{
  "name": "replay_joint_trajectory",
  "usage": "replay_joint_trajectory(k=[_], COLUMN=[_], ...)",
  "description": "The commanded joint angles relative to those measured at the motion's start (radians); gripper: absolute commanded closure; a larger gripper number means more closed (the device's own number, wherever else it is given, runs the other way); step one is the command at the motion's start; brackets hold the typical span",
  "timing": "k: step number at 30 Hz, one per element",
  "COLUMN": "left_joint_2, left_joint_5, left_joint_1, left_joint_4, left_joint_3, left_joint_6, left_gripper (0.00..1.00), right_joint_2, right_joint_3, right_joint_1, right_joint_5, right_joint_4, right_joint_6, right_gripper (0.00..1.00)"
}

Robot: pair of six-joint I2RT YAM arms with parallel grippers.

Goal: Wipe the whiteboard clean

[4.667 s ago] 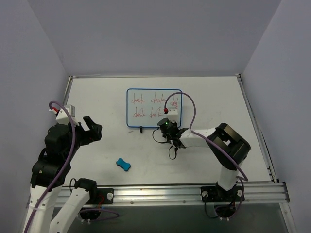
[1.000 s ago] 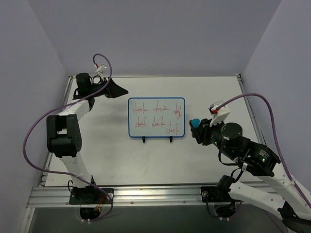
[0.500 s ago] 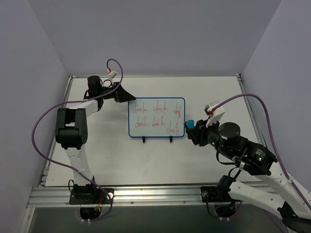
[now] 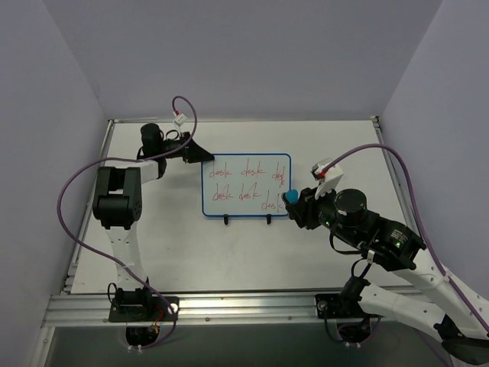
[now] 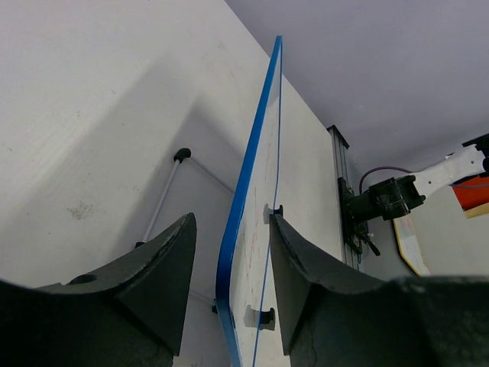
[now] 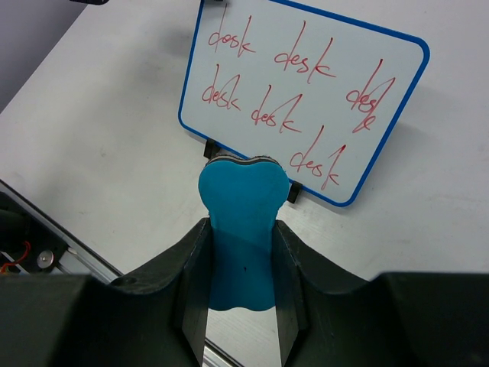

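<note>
The whiteboard stands on two black feet mid-table, blue-framed, with red "desk" words across it. My left gripper is at its upper left corner. In the left wrist view the board's blue edge runs between the jaws of the left gripper, with a gap on each side, so it is open around the edge. My right gripper is shut on the blue bone-shaped eraser, right by the board's lower right corner. The eraser sticks out past the right gripper.
The white table is walled at the back and sides. An aluminium rail runs along the near edge with both arm bases. Purple cables loop over each arm. The right arm shows beyond the board in the left wrist view.
My left gripper moved right to the board's upper left corner and its jaws narrowed around the edge. My right gripper carried the eraser left to the board's lower right corner.
</note>
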Motion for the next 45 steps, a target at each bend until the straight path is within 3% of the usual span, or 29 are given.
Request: replay_joint_trajectory(k=[1,13,22,26,31,37,41,45], left_joint_2=[0.021,0.091,0.106,0.109,0.107,0.075,0.029,0.002], left_joint_5=[0.061,0.091,0.091,0.086,0.075,0.049,0.025,0.005], left_joint_1=[0.011,0.034,0.034,0.032,0.031,0.026,0.023,0.017], left_joint_4=[0.236,0.605,0.683,0.679,0.65,0.498,0.335,0.237], left_joint_3=[-0.013,-0.014,-0.017,-0.028,-0.045,-0.065,-0.085,-0.1], left_joint_6=[-0.109,-0.422,-0.49,-0.475,-0.439,-0.301,-0.118,-0.019], left_gripper=[0.48,0.69,0.69,0.71,0.94,0.98,0.98,0.98], right_joint_2=[-0.001,0.035,0.061,0.068,0.111,0.165,0.226,0.355], right_joint_3=[-0.003,-0.032,-0.037,-0.045,-0.048,-0.042,-0.045,-0.028], right_joint_1=[0.0,0.0,0.0,0.0,0.0,0.0,0.0,0.0], right_joint_5=[-0.01,-0.024,-0.038,-0.033,-0.024,-0.021,-0.002,0.093], right_joint_4=[0.041,0.082,0.104,0.116,0.142,0.191,0.246,0.306], right_joint_6=[-0.013,-0.019,-0.024,-0.027,-0.025,-0.025,-0.025,0.016], right_gripper=[0.82,0.83,0.84,0.84,0.86,0.87,0.89,0.9])
